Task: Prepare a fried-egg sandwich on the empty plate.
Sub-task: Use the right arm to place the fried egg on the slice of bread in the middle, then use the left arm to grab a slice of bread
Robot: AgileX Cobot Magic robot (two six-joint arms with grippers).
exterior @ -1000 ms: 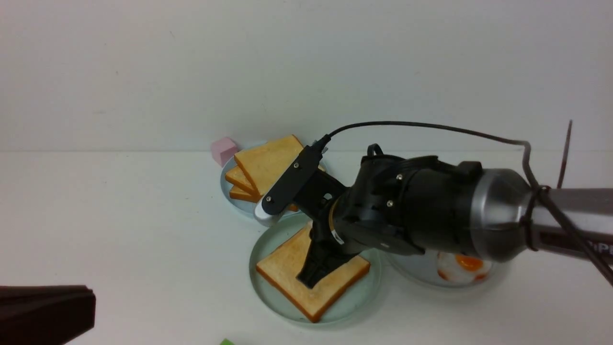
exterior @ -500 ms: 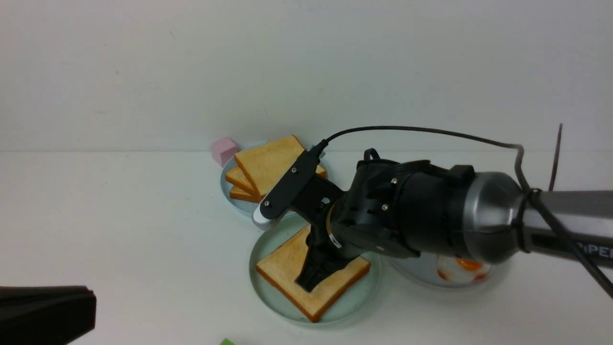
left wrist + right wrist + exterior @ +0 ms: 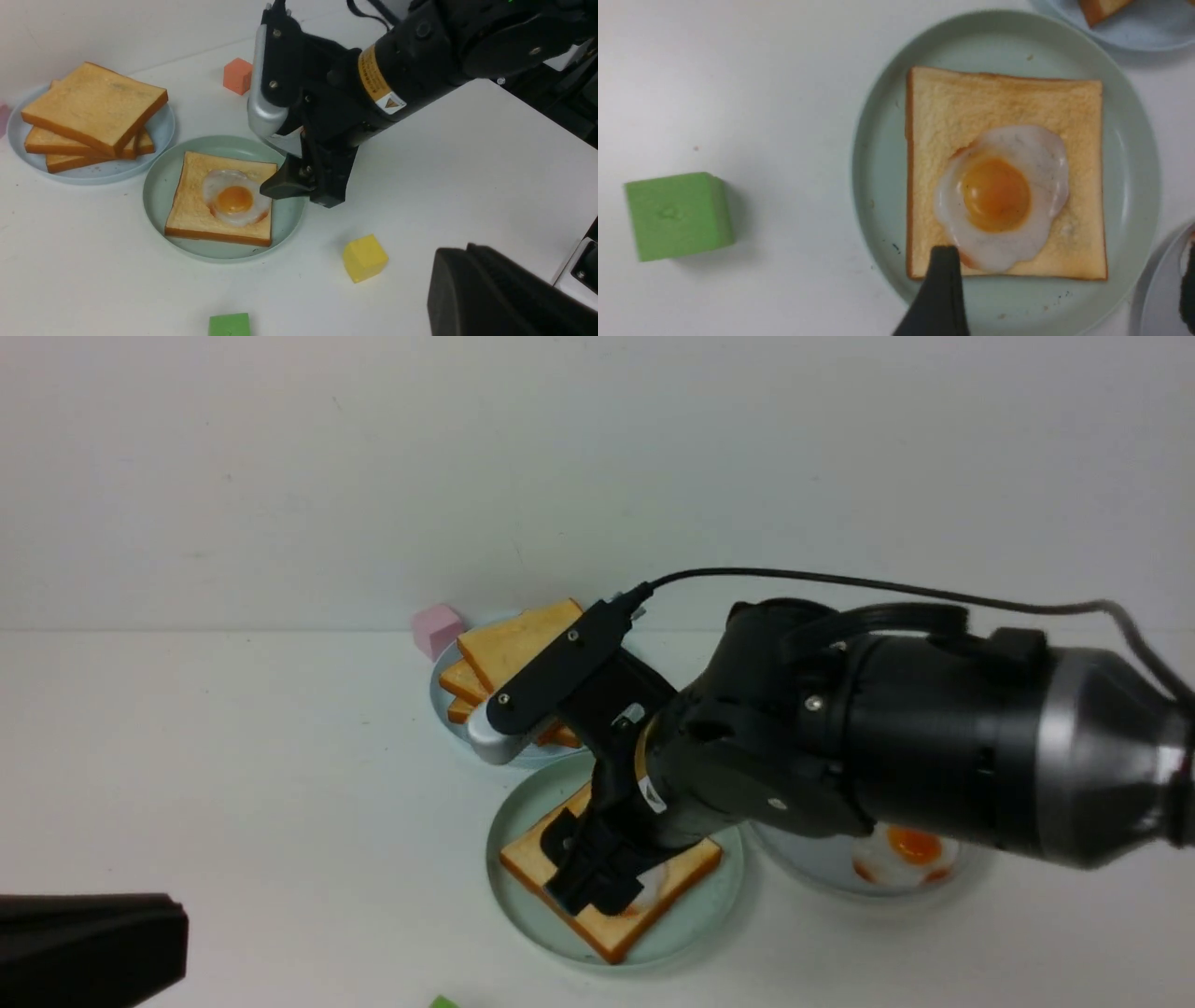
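My right end effector (image 3: 588,873) stands spread wide, gripping nothing, low over the round pale mint-green plate (image 3: 878,154), which a careless lift could nudge. Beneath it the square golden toast slice (image 3: 999,98) could shift, and the fingertip (image 3: 945,266) at the rim of the white, orange-yolked fried egg (image 3: 999,196) might drag it off

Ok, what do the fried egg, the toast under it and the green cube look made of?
Fried egg: likely moulded plastic or rubber, glossy; the white shines and looks translucent at its rim. Toast slice: probably foam or soft plastic, matte; even stippled face, crisp crust line. Green cube: matte, maybe foam or painted wood; dull colour, rounded corners, can't tell which.
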